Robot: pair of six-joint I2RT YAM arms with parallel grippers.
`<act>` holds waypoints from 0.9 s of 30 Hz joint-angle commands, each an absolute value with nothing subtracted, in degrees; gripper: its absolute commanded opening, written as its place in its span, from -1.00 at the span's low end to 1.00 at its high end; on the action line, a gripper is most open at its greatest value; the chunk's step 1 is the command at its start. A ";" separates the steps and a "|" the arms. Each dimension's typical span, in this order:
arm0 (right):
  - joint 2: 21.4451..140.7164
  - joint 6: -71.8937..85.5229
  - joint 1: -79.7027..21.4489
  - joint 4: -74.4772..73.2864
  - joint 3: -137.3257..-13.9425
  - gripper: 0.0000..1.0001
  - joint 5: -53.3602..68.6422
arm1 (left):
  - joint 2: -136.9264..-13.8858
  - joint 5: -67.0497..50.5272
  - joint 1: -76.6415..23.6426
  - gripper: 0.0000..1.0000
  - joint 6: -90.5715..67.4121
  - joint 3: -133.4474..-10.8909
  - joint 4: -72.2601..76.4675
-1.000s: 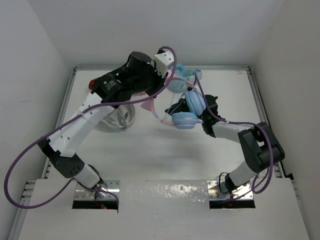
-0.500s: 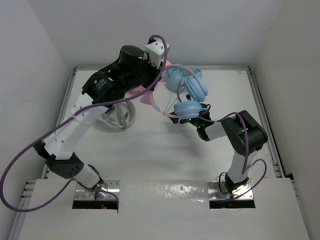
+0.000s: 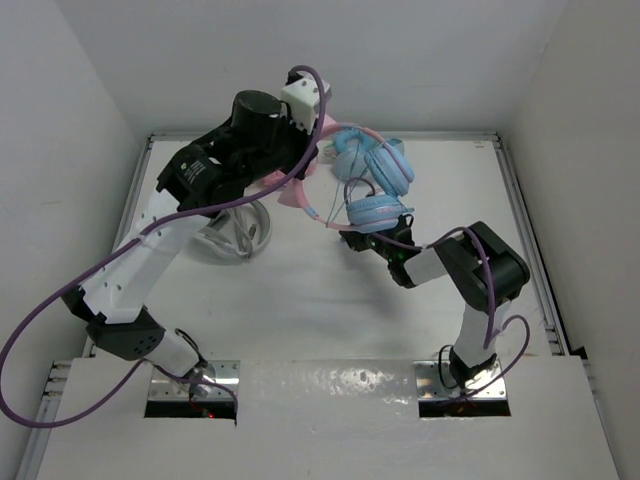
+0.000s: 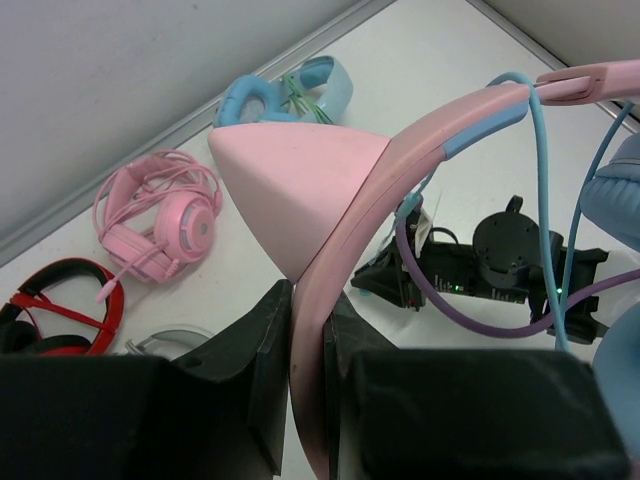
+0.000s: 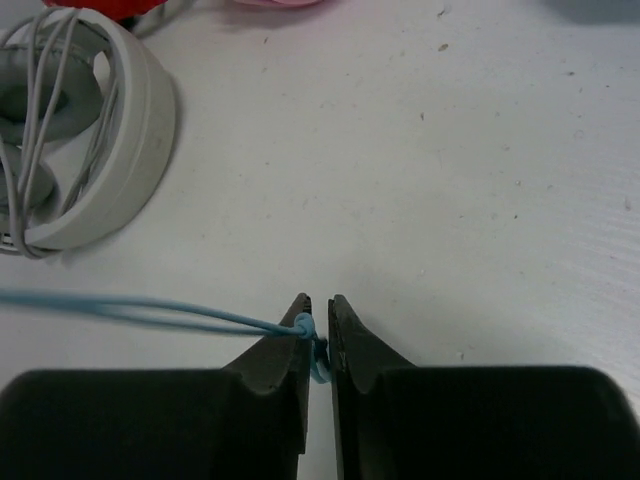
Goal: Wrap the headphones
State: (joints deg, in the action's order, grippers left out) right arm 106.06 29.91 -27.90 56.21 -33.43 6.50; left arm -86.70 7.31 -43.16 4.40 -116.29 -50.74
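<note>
The left gripper (image 4: 305, 312) is clamped on the headphones (image 3: 368, 186), its matte black fingers (image 4: 262, 345) pinching the thin, smooth pink headband (image 4: 410, 160) just below a solid triangular cat ear (image 4: 300, 175). The pair hangs above the far middle of the table (image 5: 470, 150), with the round, padded light blue earcups (image 3: 376, 212) dangling one beside the other toward the right arm. The right gripper (image 5: 318, 312) sits low over the white, faintly speckled tabletop, its tapered dark tips nipped together on the cable (image 5: 150, 308) — a thin teal strand that runs off to the left and kinks into a small loop right at the jaws. Other headsets lie near the far-left wall: a glossy all-pink pair (image 4: 160, 215), a red one (image 4: 50, 300) and a pale blue one (image 4: 290, 92). A grey-white set (image 5: 110, 140) wound with its own cord lies flat on the table, well apart from the right gripper.
</note>
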 commanded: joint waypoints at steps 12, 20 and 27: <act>98.27 20.75 -46.39 59.67 -20.75 -1.00 -10.63 | -85.51 4.13 -25.50 -1.00 -11.33 -120.76 -41.22; 98.26 13.98 -62.92 50.28 -28.63 -1.00 -11.69 | -88.77 6.93 -17.32 -1.00 -15.12 -118.05 -35.96; 94.67 8.44 -70.31 44.65 -33.31 -1.00 -9.06 | -91.83 21.87 -14.07 -1.00 -9.23 -110.48 -23.66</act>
